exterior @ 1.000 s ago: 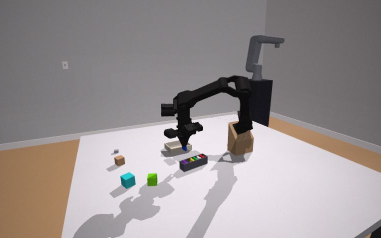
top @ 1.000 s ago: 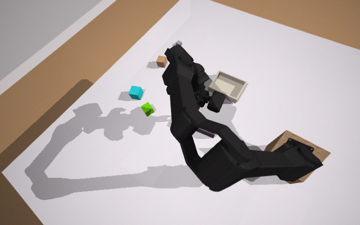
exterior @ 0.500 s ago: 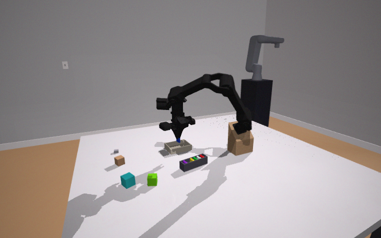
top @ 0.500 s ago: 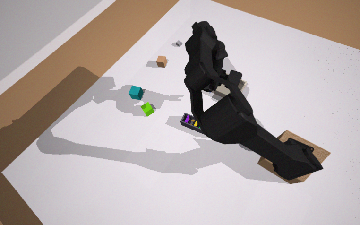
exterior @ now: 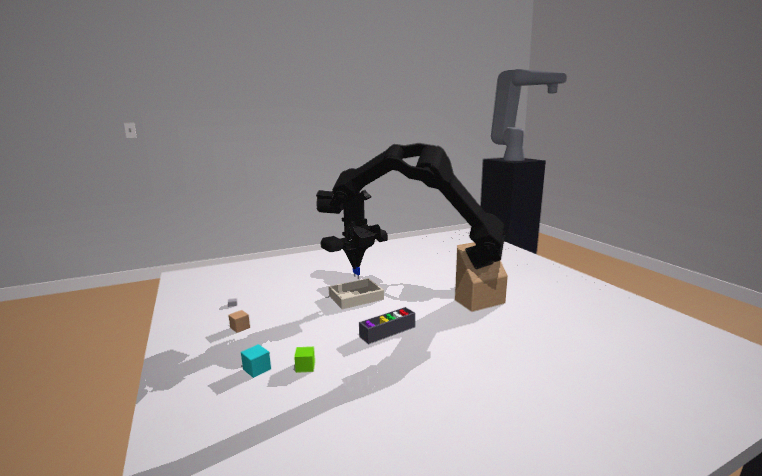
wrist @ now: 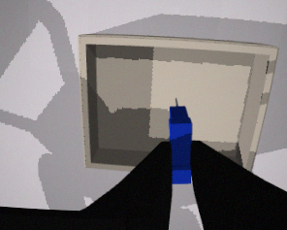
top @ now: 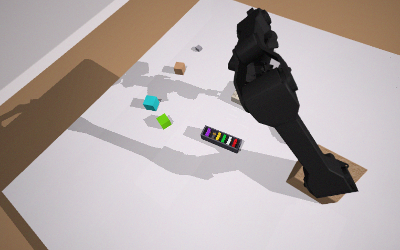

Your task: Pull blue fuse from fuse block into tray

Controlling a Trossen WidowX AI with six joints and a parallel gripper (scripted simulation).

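My gripper (exterior: pixel 356 268) (wrist: pixel 179 150) is shut on the blue fuse (exterior: pixel 356 272) (wrist: pixel 180 137) and points down; the arm hides both in the top view. The fuse hangs upright with its prongs down, above the beige tray (exterior: pixel 358 299) (wrist: pixel 175 40) (top: pixel 236 99). In the wrist view it shows in front of the tray's inside, right of its middle and towards the near wall. The dark fuse block (top: pixel 220 144) (exterior: pixel 385 333) stands apart from the tray, with an empty slot between the purple fuse (top: pixel 207 132) and the yellow fuse (top: pixel 218 136).
The green fuse (top: pixel 223 138), white fuse (top: pixel 229 141) and red fuse (top: pixel 234 143) sit in the block. A lime cube (top: pixel 164 121) (exterior: pixel 304 359), a cyan cube (top: pixel 151 102) (exterior: pixel 255 360), a brown cube (top: pixel 179 68) (exterior: pixel 239 320) and a small grey cube (top: pixel 198 48) (exterior: pixel 232 302) lie on the table.
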